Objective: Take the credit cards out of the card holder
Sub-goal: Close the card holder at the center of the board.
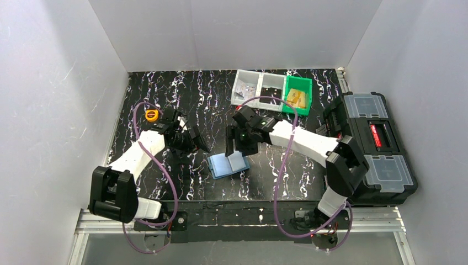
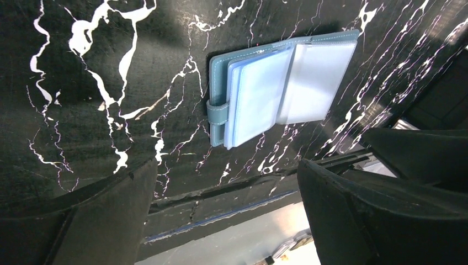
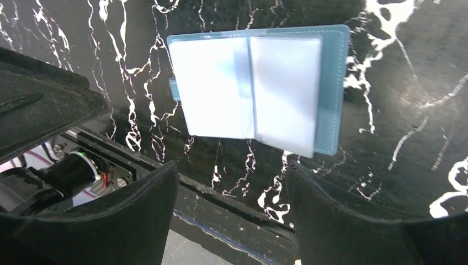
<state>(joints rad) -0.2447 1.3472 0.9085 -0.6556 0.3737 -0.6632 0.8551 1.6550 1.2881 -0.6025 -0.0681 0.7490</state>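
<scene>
The card holder (image 1: 228, 164) lies open on the black marbled table, dusty blue outside with pale shiny sleeves fanned out. It shows in the left wrist view (image 2: 276, 88) and the right wrist view (image 3: 254, 88). No credit cards can be made out in or beside the sleeves. My right gripper (image 1: 234, 148) hovers just behind the holder, open, with nothing between its fingers (image 3: 232, 165). Left of the holder and apart from it, my left gripper (image 1: 200, 144) stands wide open and empty (image 2: 227, 164).
Two clear bins (image 1: 258, 85) and a green bin (image 1: 298, 95) stand at the back of the table. A black toolbox (image 1: 372, 146) sits off the right edge. A yellow tape measure (image 1: 151, 115) lies behind the left arm. The table's near edge is close to the holder.
</scene>
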